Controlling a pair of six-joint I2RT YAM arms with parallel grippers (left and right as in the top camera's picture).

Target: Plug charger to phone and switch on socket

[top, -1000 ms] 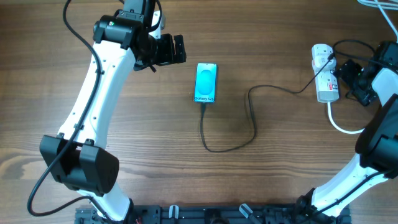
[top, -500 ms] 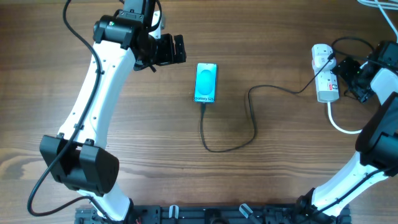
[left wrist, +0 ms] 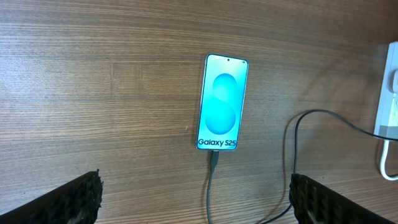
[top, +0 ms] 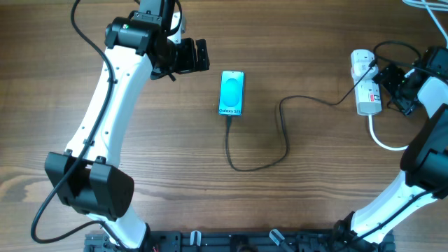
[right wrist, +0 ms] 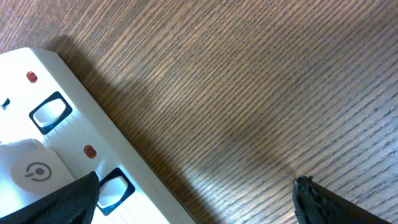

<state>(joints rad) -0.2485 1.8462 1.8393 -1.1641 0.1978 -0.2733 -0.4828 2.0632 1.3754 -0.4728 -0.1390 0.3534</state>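
Equally released, right pincer [right wrist: 194, 186] flanks the socket's [right wrist: 37, 155] edge; left pincer [left wrist: 195, 186] stands clear of the phone [left wrist: 222, 102].

The right tool [top: 382, 78] has edged closer to the socket [top: 365, 94] (a slight shift only).

You can read "Galaxy S25" in dark letters along the near edge of the phone's [left wrist: 222, 101] turquoise screen. It is sharp in the left wrist view and only just legible from overhead [top: 232, 92]. On the socket [right wrist: 68, 134] at the far right, the white plug [right wrist: 25, 168] carries a grey circular power sign. The red marks [right wrist: 31, 76] there bear no lettering.
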